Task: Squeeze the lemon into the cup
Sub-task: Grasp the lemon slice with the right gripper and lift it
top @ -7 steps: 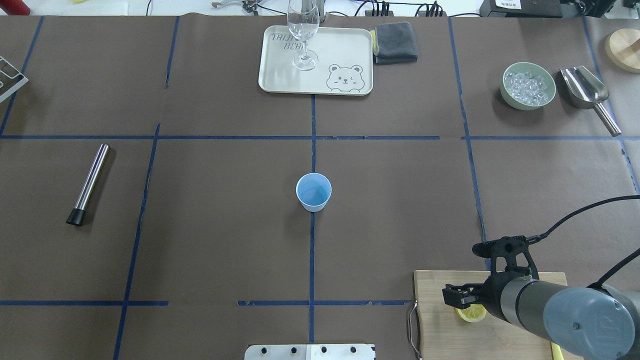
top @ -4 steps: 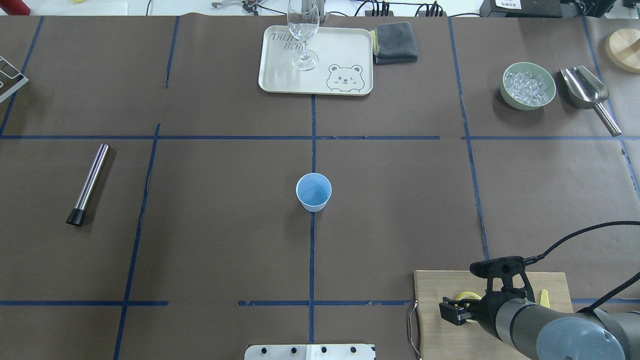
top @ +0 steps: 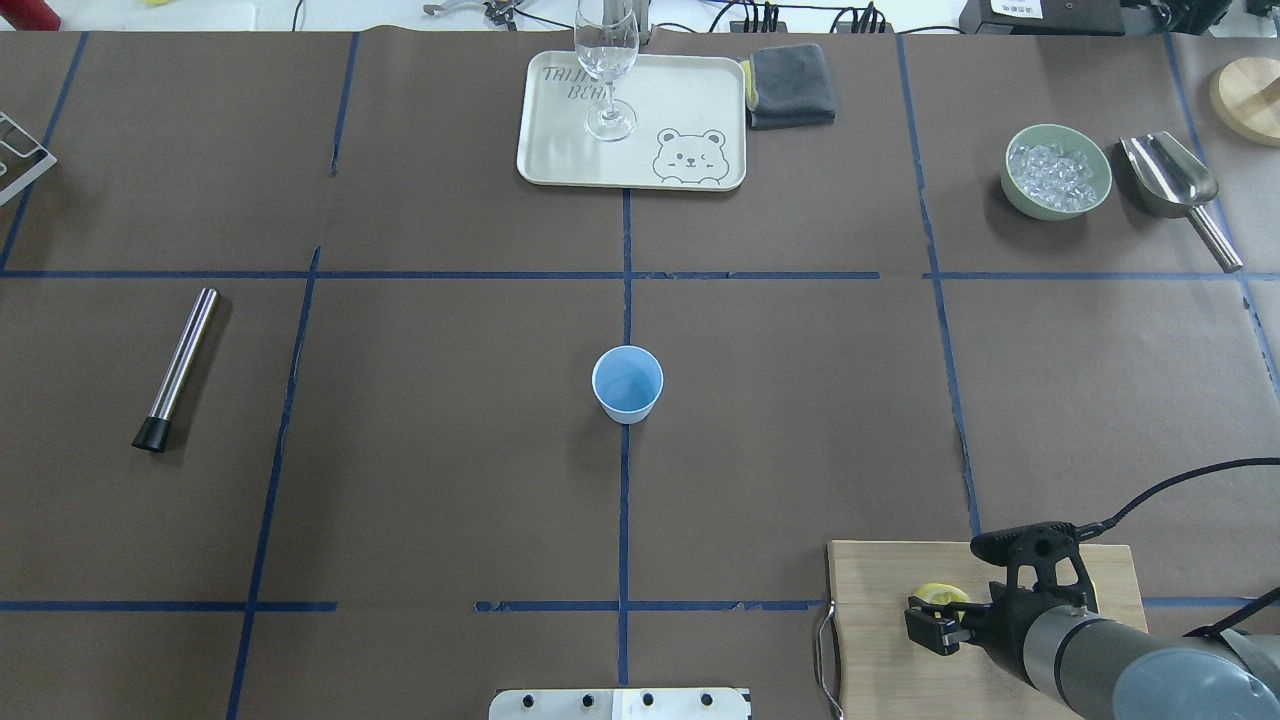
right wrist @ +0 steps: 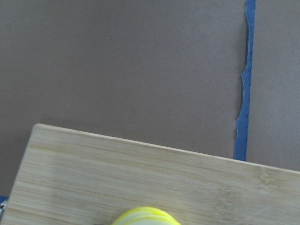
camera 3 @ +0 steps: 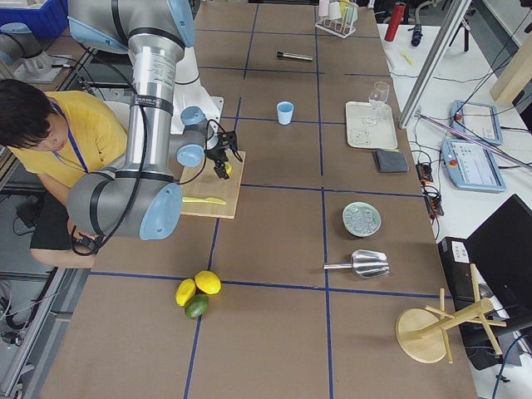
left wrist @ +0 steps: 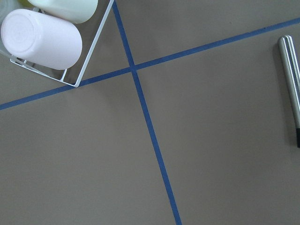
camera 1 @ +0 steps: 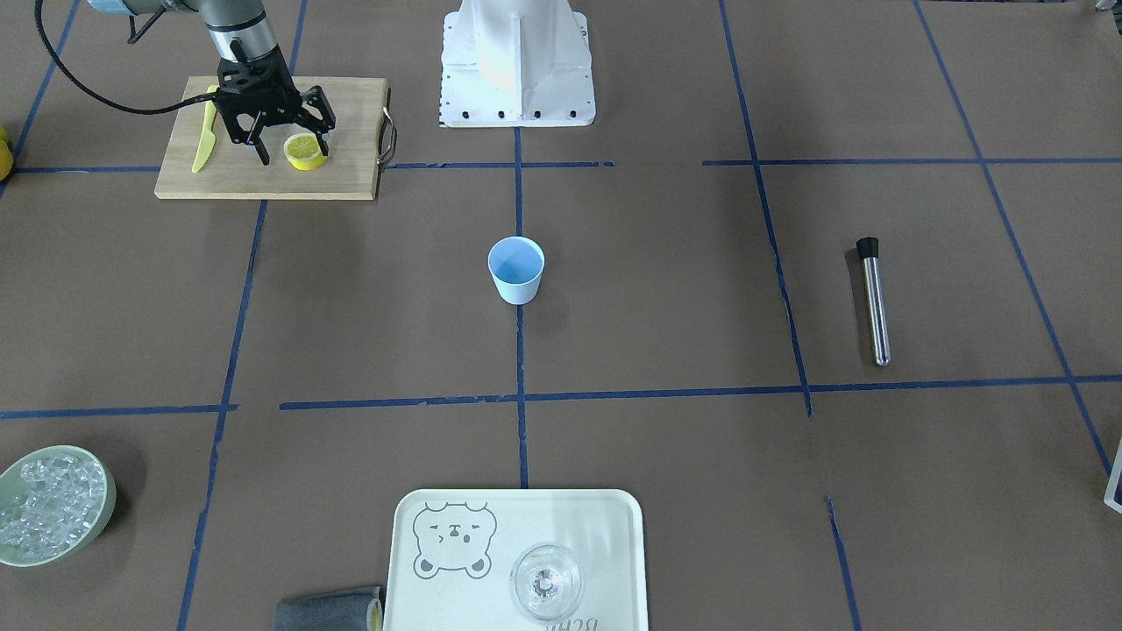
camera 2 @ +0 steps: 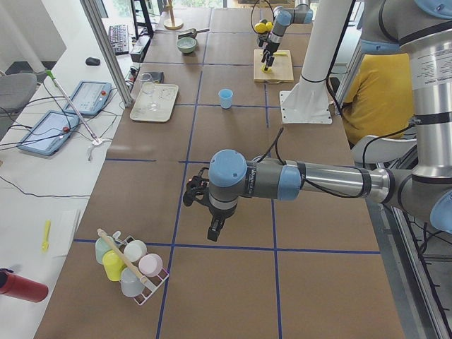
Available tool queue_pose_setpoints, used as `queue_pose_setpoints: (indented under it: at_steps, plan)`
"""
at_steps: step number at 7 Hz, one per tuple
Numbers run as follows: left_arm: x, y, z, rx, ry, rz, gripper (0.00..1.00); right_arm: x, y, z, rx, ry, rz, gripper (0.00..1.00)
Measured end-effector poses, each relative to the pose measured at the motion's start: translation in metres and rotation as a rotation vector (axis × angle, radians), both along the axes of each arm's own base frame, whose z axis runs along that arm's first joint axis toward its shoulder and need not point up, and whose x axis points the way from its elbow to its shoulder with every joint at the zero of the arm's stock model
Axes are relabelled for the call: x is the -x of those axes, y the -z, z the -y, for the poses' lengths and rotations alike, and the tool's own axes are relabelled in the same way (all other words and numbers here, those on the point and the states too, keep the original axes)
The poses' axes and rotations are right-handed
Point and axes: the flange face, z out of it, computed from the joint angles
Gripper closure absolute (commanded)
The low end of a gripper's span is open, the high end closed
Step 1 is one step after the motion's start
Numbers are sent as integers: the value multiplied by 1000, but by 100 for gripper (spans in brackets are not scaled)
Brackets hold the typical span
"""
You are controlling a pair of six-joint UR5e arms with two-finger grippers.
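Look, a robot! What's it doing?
It's going for a lemon slice to squeeze into the blue cup. The right gripper is open, down close at the lemon, which lies on the wooden board. It hasn't grabbed it yet. The cup stands by itself in the middle of the table and looks empty.

A wine glass (top: 606, 60) stands on the bear tray (top: 560, 150), grey cloth (top: 790, 85) just beside.
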Motion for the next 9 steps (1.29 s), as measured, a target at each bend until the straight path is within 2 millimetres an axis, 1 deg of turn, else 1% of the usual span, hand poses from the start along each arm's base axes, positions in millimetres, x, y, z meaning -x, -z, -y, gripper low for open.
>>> queue_pose_setpoints:
  at_steps: [4,8,9]
  plan:
    - [0,0,0,0,0,0,0,-1,5,-2,-5,5,13,5]
    - [0,-1,0,2,0,0,0,14,7,-6,-8,13,-32,5]
    - [0,0,0,1,0,0,0,15,8,-7,-8,14,-34,10]
